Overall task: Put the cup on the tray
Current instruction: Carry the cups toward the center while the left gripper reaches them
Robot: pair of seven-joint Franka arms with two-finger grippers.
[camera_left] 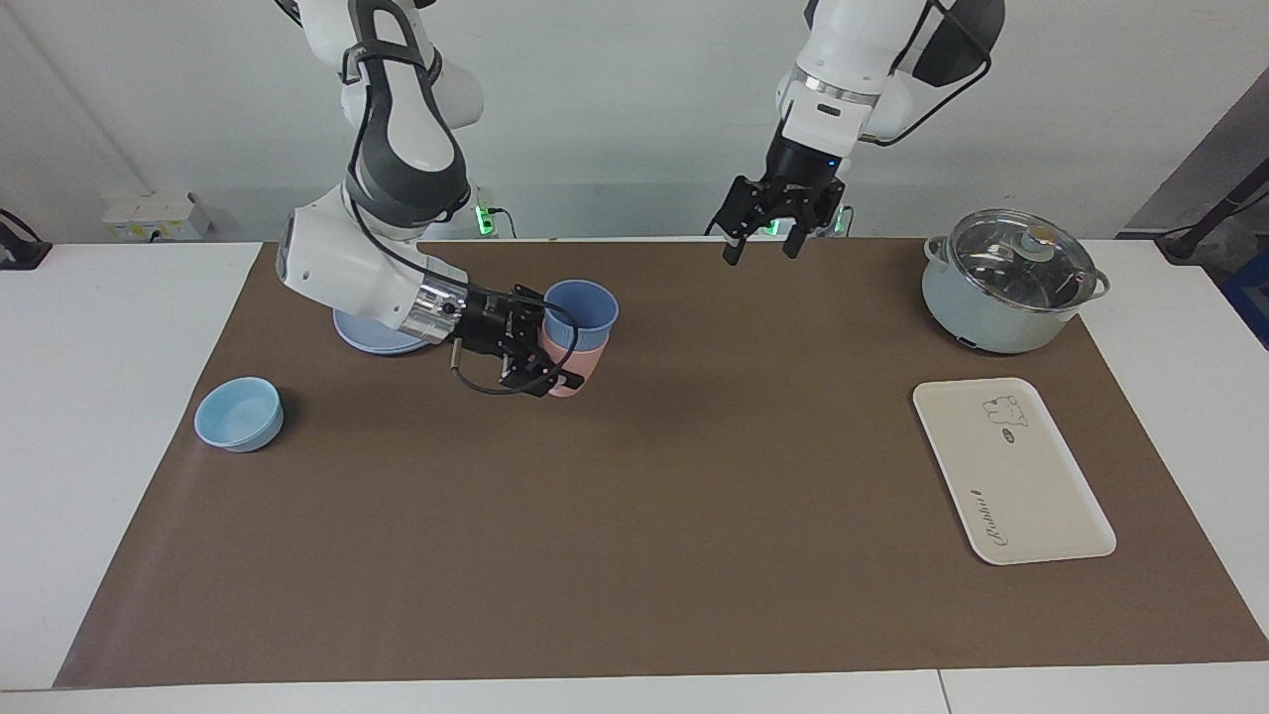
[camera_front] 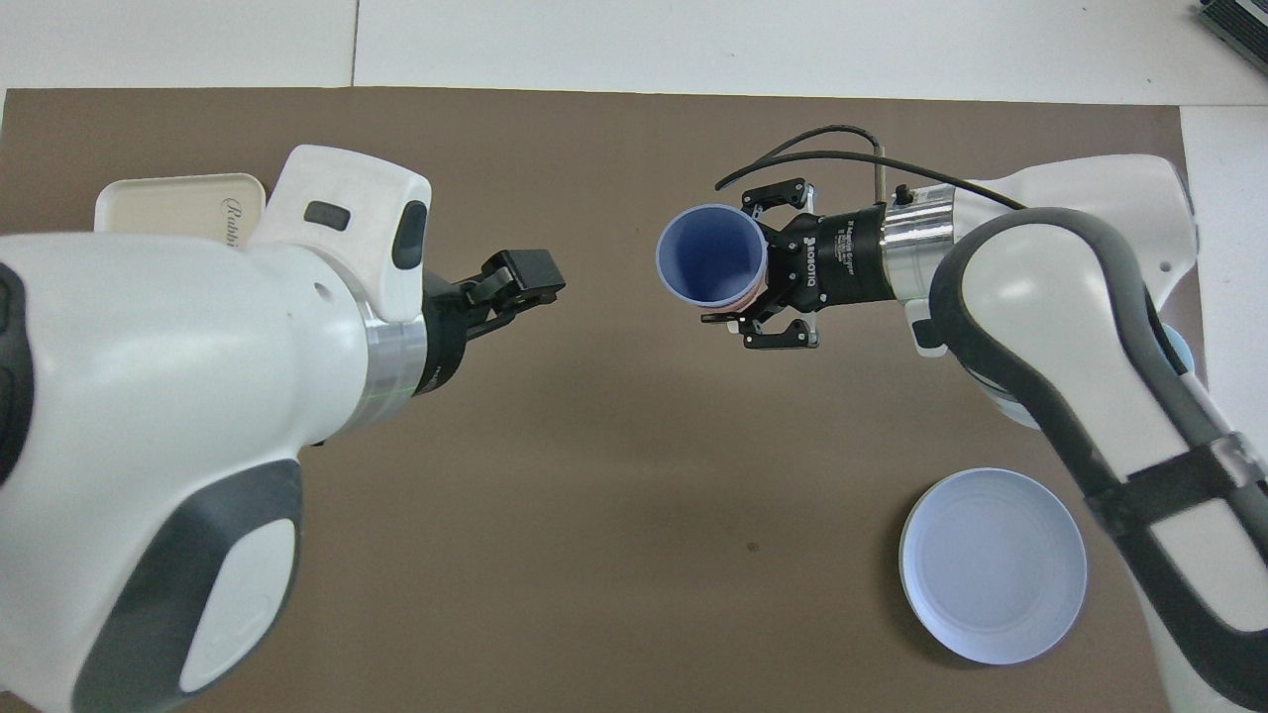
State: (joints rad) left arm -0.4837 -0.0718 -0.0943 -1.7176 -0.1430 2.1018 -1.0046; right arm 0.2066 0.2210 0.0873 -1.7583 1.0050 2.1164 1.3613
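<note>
Your right hand (camera_left: 548, 349) was clamped on a nested pair, the blue cup (camera_left: 581, 314) sitting inside a pink cup (camera_left: 573, 369), with its fingers on the pink one, from what the facing view showed. The pair was up in the air over the brown mat (camera_left: 634, 516), toward the right arm's end of the worktop (camera_left: 119, 297) and well apart from the tray (camera_left: 1011, 471).

Risks, as a judgement: the blue cup was only held by its fit in the pink one, so a fast swing or a tilt could have let it slip out. Both cups could also have ended up on the tray when only the blue one was wanted. Your left hand (camera_left: 771, 226), fingers spread and carrying nothing, hung high over the middle of the mat, so a careless handover could have knocked the stack.

The blue cup looked small, matte, tapered, without a handle, mouth up and empty, roughly upright. The tray lay flat and bare near the pot (camera_left: 1011, 283). A bowl (camera_left: 238, 414) and a plate (camera_front: 993, 564) sat apart.
</note>
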